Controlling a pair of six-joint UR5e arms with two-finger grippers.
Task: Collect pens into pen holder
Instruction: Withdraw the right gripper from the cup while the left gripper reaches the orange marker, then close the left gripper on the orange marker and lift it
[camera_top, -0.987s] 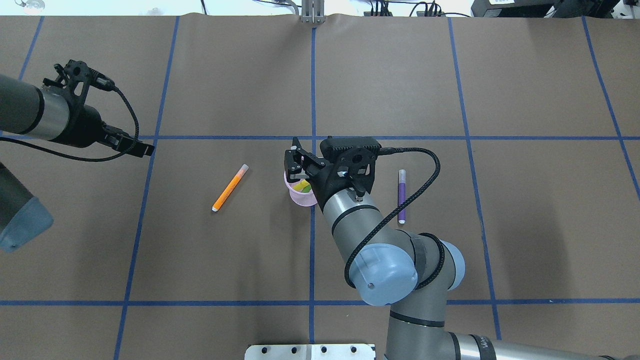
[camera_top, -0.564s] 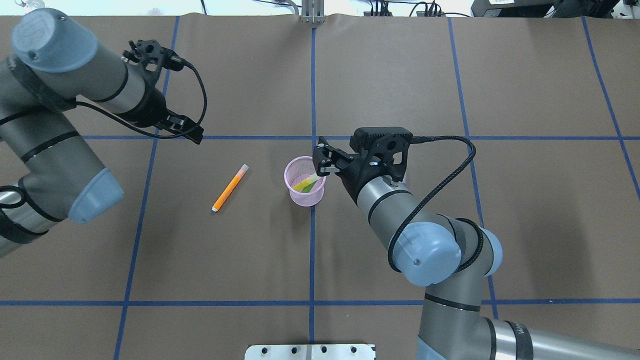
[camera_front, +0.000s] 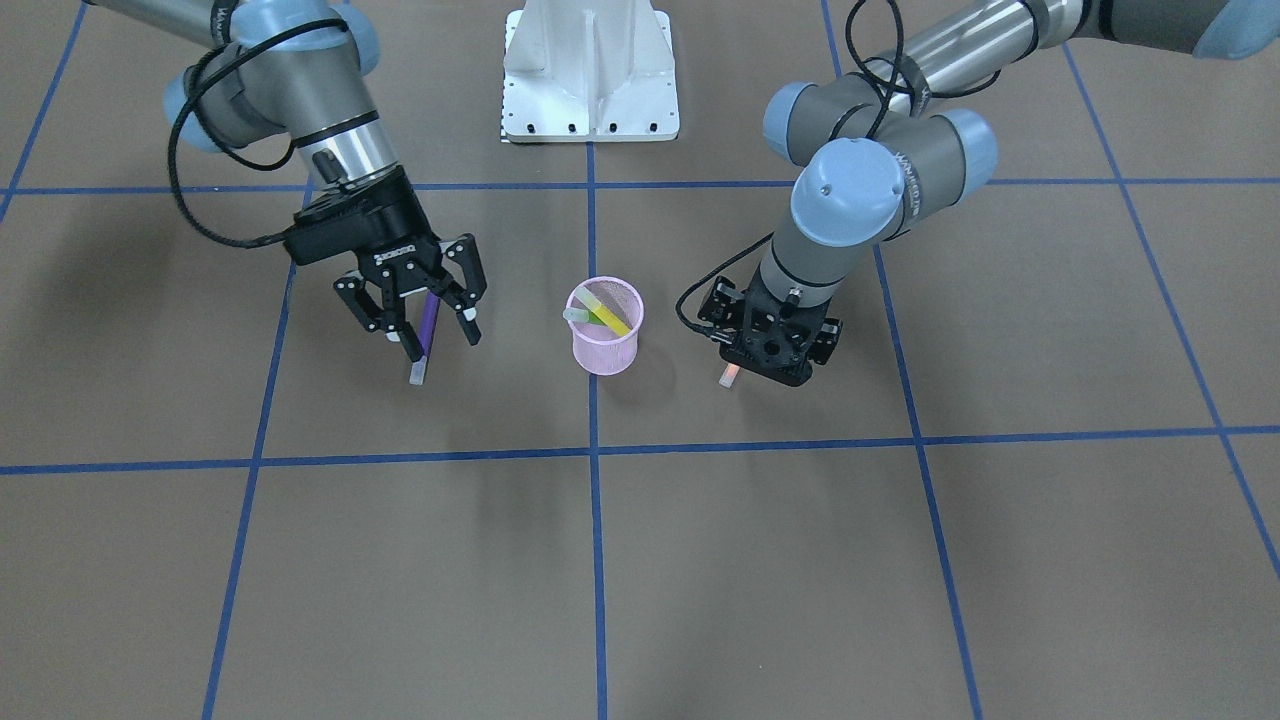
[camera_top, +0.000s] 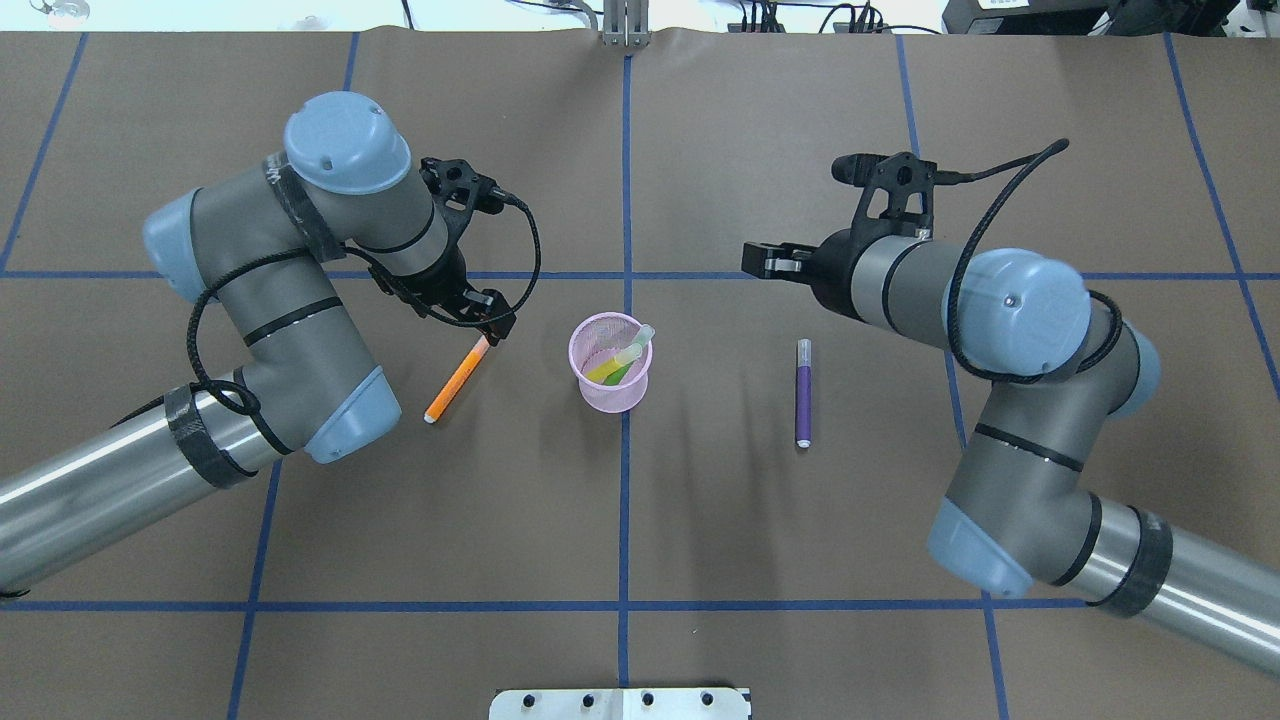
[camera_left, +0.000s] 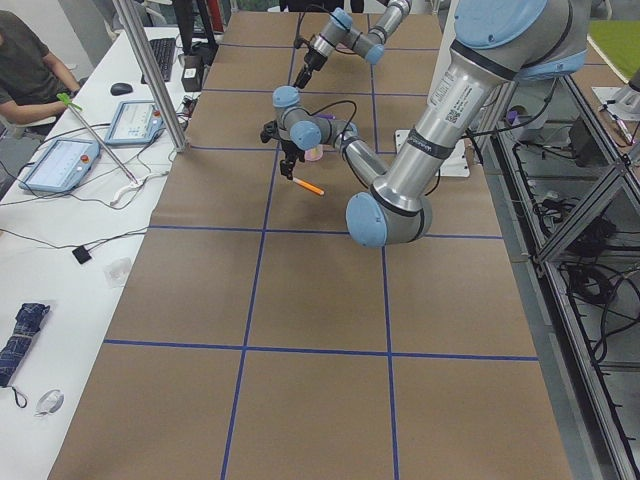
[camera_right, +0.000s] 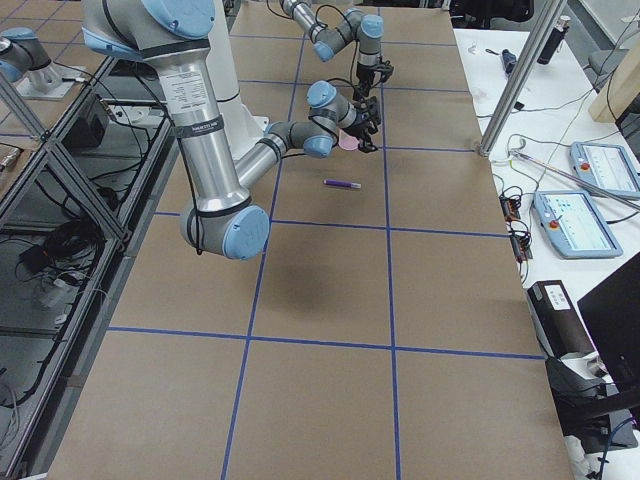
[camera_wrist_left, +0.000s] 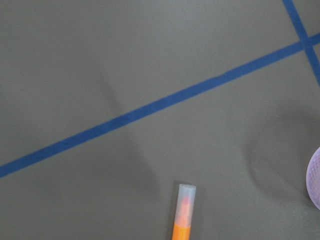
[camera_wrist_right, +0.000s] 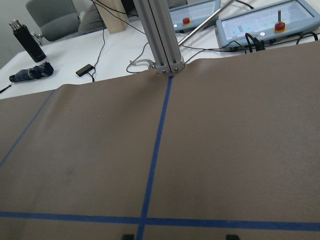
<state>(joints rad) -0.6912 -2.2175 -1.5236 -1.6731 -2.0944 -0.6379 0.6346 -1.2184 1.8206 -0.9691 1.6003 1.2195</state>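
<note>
So the left end effector hovers over the cap end of the orange pen, spread wide. I'd shift toward mid-body before dropping. The right end effector is partly spread, empty.

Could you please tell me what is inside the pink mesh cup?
Two pens lean inside the pen holder: a yellow pen and a green pen. Their lower ends are hidden by the mesh.
</note>
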